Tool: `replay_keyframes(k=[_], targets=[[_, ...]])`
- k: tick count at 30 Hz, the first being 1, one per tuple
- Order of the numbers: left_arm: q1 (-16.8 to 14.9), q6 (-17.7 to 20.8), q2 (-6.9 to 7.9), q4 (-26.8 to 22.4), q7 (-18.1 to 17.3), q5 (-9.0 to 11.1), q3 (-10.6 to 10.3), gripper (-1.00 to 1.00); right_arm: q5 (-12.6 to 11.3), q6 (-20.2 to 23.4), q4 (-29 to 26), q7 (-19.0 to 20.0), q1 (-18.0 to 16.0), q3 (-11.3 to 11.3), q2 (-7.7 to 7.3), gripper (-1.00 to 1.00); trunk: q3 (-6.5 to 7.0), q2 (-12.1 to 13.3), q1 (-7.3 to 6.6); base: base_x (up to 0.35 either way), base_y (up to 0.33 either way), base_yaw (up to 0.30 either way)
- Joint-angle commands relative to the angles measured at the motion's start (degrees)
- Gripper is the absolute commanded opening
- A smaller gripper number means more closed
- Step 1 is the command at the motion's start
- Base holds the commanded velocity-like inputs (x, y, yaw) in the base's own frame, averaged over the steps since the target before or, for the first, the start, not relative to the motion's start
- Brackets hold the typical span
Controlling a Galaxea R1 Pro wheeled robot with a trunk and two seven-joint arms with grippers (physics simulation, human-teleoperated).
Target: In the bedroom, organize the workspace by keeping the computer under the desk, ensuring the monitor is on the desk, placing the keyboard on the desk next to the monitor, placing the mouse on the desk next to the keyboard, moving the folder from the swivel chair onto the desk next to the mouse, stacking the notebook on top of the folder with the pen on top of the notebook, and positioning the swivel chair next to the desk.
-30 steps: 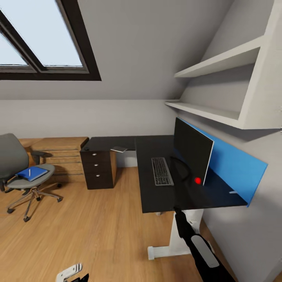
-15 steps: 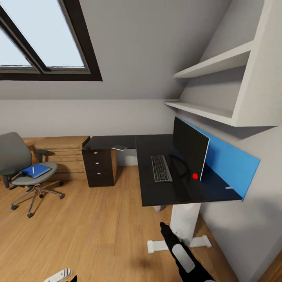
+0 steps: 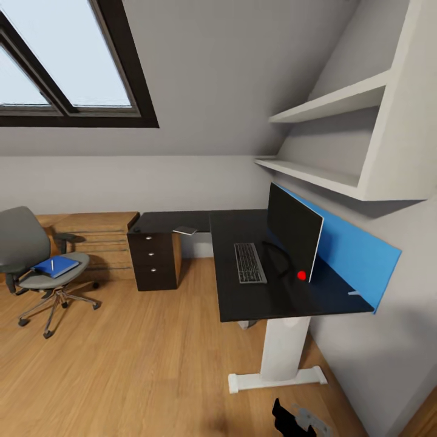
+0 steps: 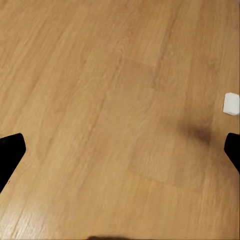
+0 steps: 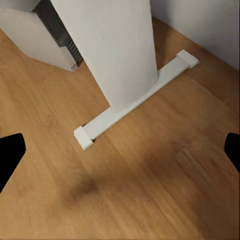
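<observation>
You are in the bedroom, an attic space with a sloped grey ceiling, a dark-framed skylight [image 3: 67, 60] and a wood floor [image 3: 133, 364] that runs under everything. Your right gripper [image 5: 120, 150] hangs over that floor with its 2 fingers spread wide and nothing between them; in the head view its black tip shows at the lower edge [image 3: 285, 419]. Just beyond it in the right wrist view stands the desk's white leg [image 5: 115, 50] on its long white foot [image 5: 135, 102]. Your left gripper [image 4: 120, 147] is likewise spread wide and empty, above bare planks with a small white piece [image 4: 231, 103] near one fingertip.

The desk [image 3: 243, 297] has a black top with a blue panel [image 3: 352, 249] along its back edge. On the desk stands the monitor [image 3: 294, 230], and the keyboard [image 3: 250, 262] lies on the desk just in front of the monitor. A black drawer unit [image 3: 155, 261] sits at the desk's far left end, with low light-wood shelving [image 3: 97, 240] beyond it. The swivel chair [image 3: 36, 267] stands well apart from the desk, to its left, and the folder [image 3: 56, 266] lies on its seat with the pen [image 3: 52, 264] on top. 2 white shelves [image 3: 328, 139] hang on the wall above the desk.
</observation>
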Motion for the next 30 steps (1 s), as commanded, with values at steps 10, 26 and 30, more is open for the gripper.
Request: replay_keyframes(k=[10, 26, 30], targets=[[0.01, -2.49, -1.80, 6.25, 3.35, -2.39, -4.57, 1.00, 8.65, -1.27, 1.46, 0.54, 0.40, 1.76, -1.45, 1.00, 1.74, 3.97, -2.19, 0.000, 0.000, 0.000], [0.01, -5.48, -1.76, 6.74, 3.48, -2.51, -4.93, 1.00, 13.99, -1.37, 1.84, 0.58, 0.57, 1.98, -1.31, 1.00, 1.74, 3.97, -2.19, 0.000, 0.050, 0.000], [0.01, -5.57, -1.71, 6.92, 3.51, -2.42, -4.81, 1.00, 14.13, -1.37, 1.84, 0.58, 0.57, 2.06, -0.52, 1.00, 1.74, 3.97, -2.19, 0.000, 0.293, 0.000]])
